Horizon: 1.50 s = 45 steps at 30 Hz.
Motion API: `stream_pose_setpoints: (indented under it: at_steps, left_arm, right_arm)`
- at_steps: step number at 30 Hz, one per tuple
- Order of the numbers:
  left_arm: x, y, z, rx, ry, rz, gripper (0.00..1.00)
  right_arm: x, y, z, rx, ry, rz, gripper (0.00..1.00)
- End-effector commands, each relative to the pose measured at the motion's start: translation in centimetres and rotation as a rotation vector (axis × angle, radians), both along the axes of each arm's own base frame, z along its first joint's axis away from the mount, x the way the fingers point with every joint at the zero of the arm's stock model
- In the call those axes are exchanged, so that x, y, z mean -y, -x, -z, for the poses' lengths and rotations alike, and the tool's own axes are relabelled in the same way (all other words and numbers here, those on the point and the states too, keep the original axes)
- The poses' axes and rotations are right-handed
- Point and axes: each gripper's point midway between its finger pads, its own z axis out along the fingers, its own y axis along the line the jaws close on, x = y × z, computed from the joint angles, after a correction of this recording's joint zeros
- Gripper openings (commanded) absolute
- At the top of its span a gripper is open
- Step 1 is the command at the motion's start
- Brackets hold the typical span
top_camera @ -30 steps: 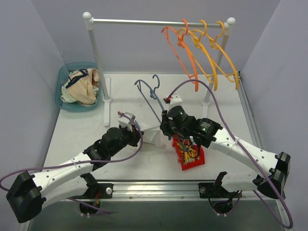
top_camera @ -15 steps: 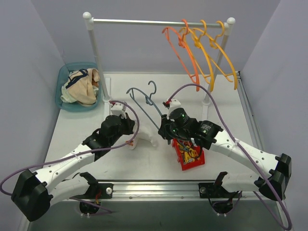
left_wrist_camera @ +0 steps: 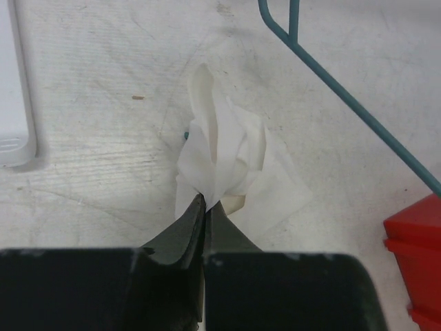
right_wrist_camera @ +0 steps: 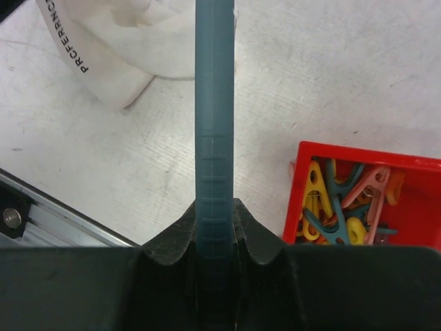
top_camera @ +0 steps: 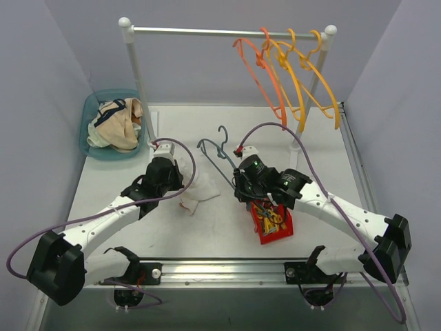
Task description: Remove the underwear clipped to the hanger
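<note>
Underwear (top_camera: 201, 190) – the plain white brief – lies crumpled on the tabletop (top_camera: 331, 138) a little left of its middle, nearer the near edge than the far one. That surface is white and scuffed with grey marks, and pale lavender walls (top_camera: 41, 83) close it in on the left, far and right sides. In the far-left corner a teal basket (top_camera: 91, 109) holds a cream brief (top_camera: 103, 121) with dark trim and a peach-tan cloth (top_camera: 128, 124). A white rack (top_camera: 200, 31) stands along the far edge, with orange and yellow hangers (top_camera: 289, 76) bunched at its right end. The white brief is thin and soft, gathered into upright folds, and in the right wrist view a band with dark printed letters shows along one edge. Its long axis runs from the left gripper (left_wrist_camera: 206, 204) toward the right edge of the table, tapering to a point away from the fingers. That gripper is pinched tight on the near end of the fabric. Just right of it a teal hanger (top_camera: 219, 157) lies tilted, its hook toward the far edge – the left wrist view shows its bar apart from the cloth. The right gripper (right_wrist_camera: 215, 215) is clamped around that bar. Beside it, toward the near edge, sits a red bin (top_camera: 262, 232) of coloured clips (right_wrist_camera: 341, 203).
</note>
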Motion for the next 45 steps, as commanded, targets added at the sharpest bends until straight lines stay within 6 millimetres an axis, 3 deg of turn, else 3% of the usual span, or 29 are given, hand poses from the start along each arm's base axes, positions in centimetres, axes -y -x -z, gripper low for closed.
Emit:
stream_pose_setpoints:
  at_steps: [1,2,3,6,7,9,10,12,13,20,27,31,36,37,38,40,42,43,45]
  left_arm:
    - [1.9,0.4,-2.1,0.053,0.117,0.075,0.02]
    - [2.0,0.7,-2.0,0.043,0.129,0.077,0.02]
    - [2.2,1.1,-2.0,0.041,0.141,0.091,0.02]
    - [2.8,1.8,-2.0,0.034,0.165,0.112,0.03]
    - [3.1,2.1,-2.0,0.032,0.167,0.123,0.03]
    - [3.4,2.3,-1.9,0.026,0.167,0.133,0.02]
    - [3.4,2.3,-1.9,0.024,0.164,0.137,0.02]
    - [3.7,2.5,-2.0,0.023,0.165,0.146,0.03]
    - [3.9,2.5,-2.0,0.022,0.165,0.152,0.03]
    - [4.9,2.4,-3.0,0.028,0.172,0.181,0.03]
    - [6.0,2.8,-4.8,0.039,0.185,0.218,0.03]
    - [6.1,3.2,-6.2,0.06,0.197,0.226,0.02]
    - [5.6,3.4,-8.8,0.098,0.215,0.215,0.03]
    - [5.4,3.1,-10.4,0.128,0.223,0.201,0.03]
    - [5.1,3.1,-11.2,0.142,0.219,0.193,0.03]
    - [4.8,2.7,-14.3,0.207,0.227,0.184,0.03]
    - [4.4,2.4,-15.9,0.229,0.224,0.176,0.03]
    - [4.2,2.3,-16.8,0.246,0.221,0.173,0.02]
    - [3.7,1.8,-18.7,0.277,0.215,0.158,0.03]
  right_arm:
    - [0.2,-2.9,-5.4,0.171,0.003,0.016,0.0]
    - [0.6,-3.9,-6.8,0.222,0.025,0.037,0.0]
    - [0.4,-4.7,-9.6,0.279,0.005,0.046,0.0]
    - [0.9,-6.5,-13.1,0.376,0.055,0.054,0.0]
    - [0.7,-7.1,-15.9,0.423,0.028,0.056,0.0]
    - [0.8,-8.7,-17.3,0.443,0.042,0.064,0.0]
    - [0.9,-9.2,-19.3,0.459,0.016,0.072,0.0]
    - [0.8,-10.8,-19.9,0.449,0.012,0.077,0.0]
    - [0.7,-11.2,-21.5,0.467,-0.014,0.079,0.0]
    - [0.6,-14.9,-23.8,0.47,-0.074,0.09,0.0]
    - [1.9,-19.0,-22.8,0.4,-0.109,0.154,0.0]
    - [1.5,-19.7,-21.5,0.36,-0.119,0.135,0.0]
    - [1.5,-18.4,-19.9,0.316,-0.112,0.117,0.0]
    - [1.7,-17.8,-20.3,0.324,-0.117,0.116,0.06]
    - [1.8,-17.5,-20.3,0.327,-0.114,0.115,0.21]
    - [2.3,-16.5,-20.3,0.335,-0.11,0.118,0.34]
    - [2.4,-15.8,-20.2,0.337,-0.108,0.115,0.48]
    - [2.8,-15.1,-20.0,0.339,-0.1,0.112,0.64]
    - [3.0,-14.5,-19.8,0.341,-0.094,0.11,0.78]
